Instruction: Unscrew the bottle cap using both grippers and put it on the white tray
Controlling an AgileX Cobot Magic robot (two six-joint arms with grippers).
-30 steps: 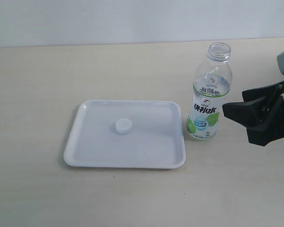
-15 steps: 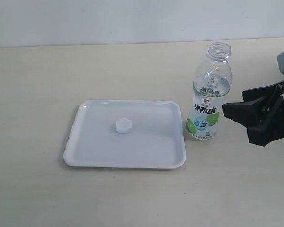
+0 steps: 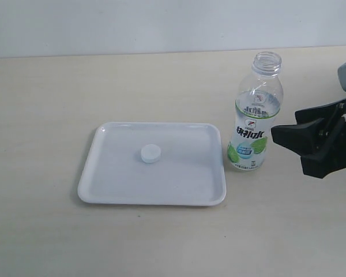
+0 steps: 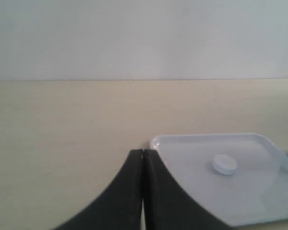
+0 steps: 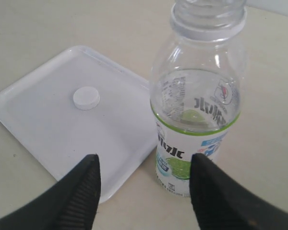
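Note:
The white bottle cap [image 3: 150, 153] lies flat near the middle of the white tray [image 3: 115, 184]. The clear bottle [image 3: 254, 121] stands upright just right of the tray, its neck open and capless. My right gripper [image 3: 285, 124] is open to the right of the bottle and apart from it. In the right wrist view its fingers [image 5: 145, 163] frame the bottle [image 5: 197, 96] and the tray's corner [image 5: 38, 120], with the cap [image 5: 86, 97] beyond. My left gripper [image 4: 143, 152] is shut on nothing, well above the table, with the cap [image 4: 224, 164] in sight. It is outside the exterior view.
A pale wooden tabletop [image 3: 46, 92] carries everything and meets a light wall [image 3: 161, 23] at the back. Bare table surface lies left of and in front of the tray.

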